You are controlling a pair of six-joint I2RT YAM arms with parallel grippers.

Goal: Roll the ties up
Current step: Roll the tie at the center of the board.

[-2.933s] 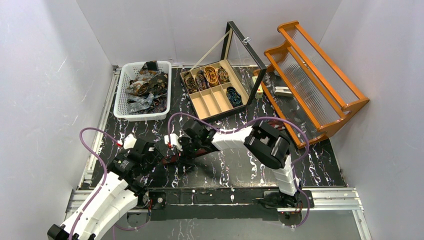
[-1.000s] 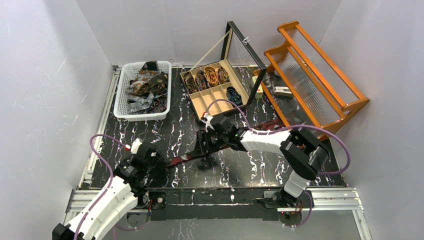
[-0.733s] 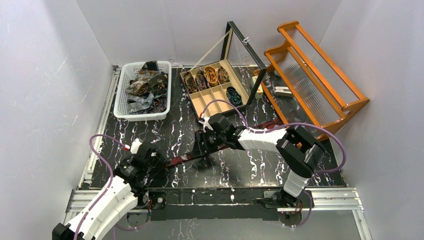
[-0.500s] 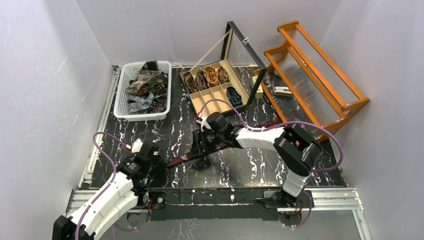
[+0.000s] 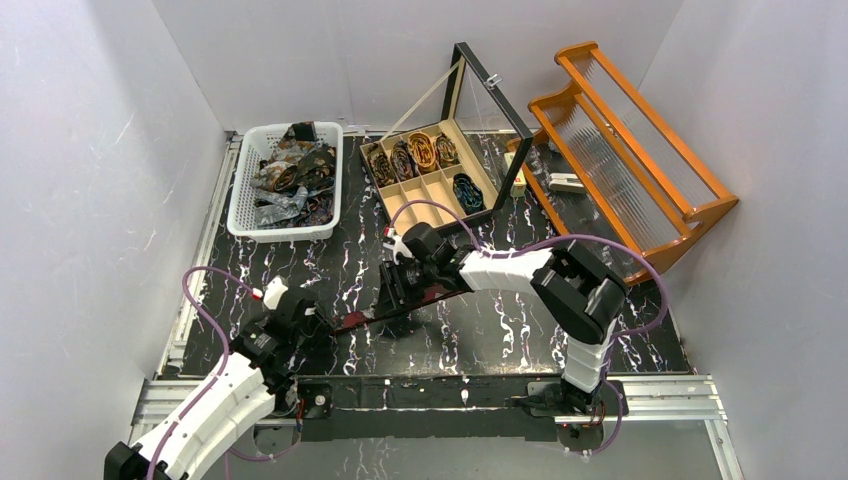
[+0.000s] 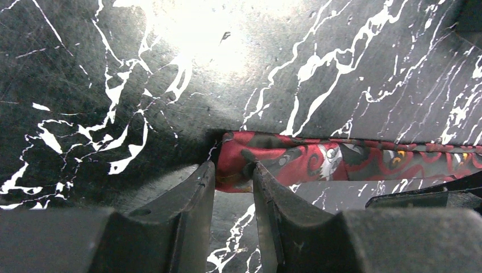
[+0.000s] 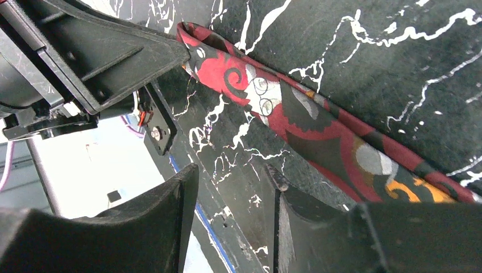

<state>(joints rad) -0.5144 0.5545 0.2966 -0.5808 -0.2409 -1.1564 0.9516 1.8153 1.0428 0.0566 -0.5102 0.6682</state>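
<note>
Since a second ago the right arm [image 5: 520, 268] has swung leftward, and its jaws have slid down the red tie [image 5: 360, 318] toward the left arm [image 5: 240, 375]. At lower left, the left jaws are almost closed, not yet pinching the tie's end. From there the tie runs flat across the desk [image 5: 500, 335], up and to the right. The right jaws stand partly open over it. The wrist view shows nothing between them, with the tie crossing just ahead of their tips. Behind, a white basket [image 5: 240, 202] holds a heap of loose ties [image 5: 290, 172]. To its right, an open box [image 5: 420, 205] holds coils [image 5: 412, 153] in its back compartments and a blue one nearer. An orange rack [image 5: 640, 150] stands far right.
</note>
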